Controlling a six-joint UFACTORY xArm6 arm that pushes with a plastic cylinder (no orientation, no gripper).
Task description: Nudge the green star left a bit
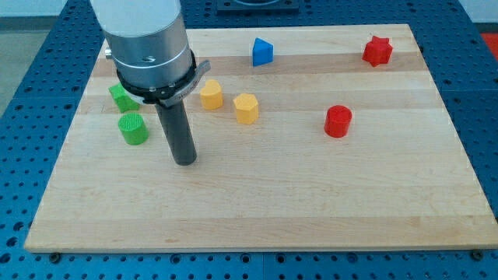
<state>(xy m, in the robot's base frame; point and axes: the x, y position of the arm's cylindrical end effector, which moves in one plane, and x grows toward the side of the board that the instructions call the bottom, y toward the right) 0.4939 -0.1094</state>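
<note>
The green star lies near the board's left side, partly hidden behind the arm's silver body. A green cylinder stands just below it. My tip rests on the board, to the right of and below both green blocks, about a block's width right of the green cylinder. It touches no block.
A yellow heart-shaped block and a yellow hexagonal block sit right of the arm. A blue block is near the top edge, a red star at top right, a red cylinder mid right. The wooden board lies on a blue perforated table.
</note>
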